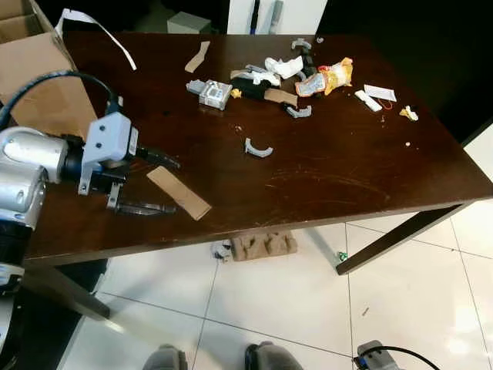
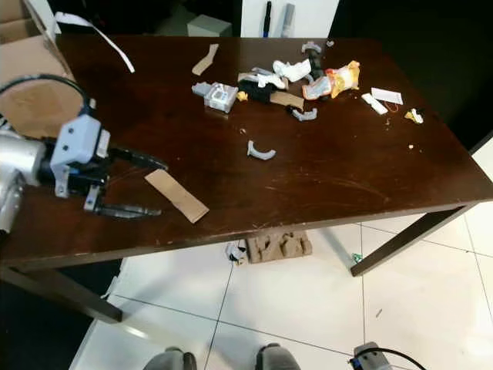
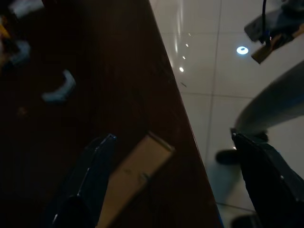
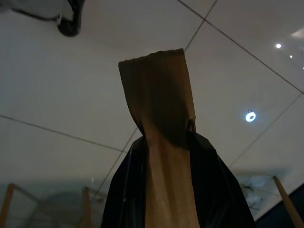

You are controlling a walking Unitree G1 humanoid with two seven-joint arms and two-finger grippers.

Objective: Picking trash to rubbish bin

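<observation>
While the left gripper (image 1: pixel 158 185) hovers spread around the end of the card strip (image 1: pixel 179 193) near the table (image 1: pixel 323 177) edge, closing could skid the flat strip off. Right wrist view adds the right gripper (image 4: pixel 168 142) pinching another strip (image 4: pixel 159 95).

Dark wooden table (image 1: pixel 347 177), cardboard strip (image 1: pixel 179 193), grey curved clip (image 1: pixel 258 148), snack wrapper (image 1: pixel 327 79)

The left arm (image 1: pixel 27 166) is a rounded silver shell joined to a black wrist, with a grey boxy camera housing (image 1: pixel 110 140) on top. A black cable (image 1: pixel 54 81) loops up from that housing. The left gripper (image 1: pixel 158 185) has two long, slim black fingers (image 1: pixel 146 208).
</observation>
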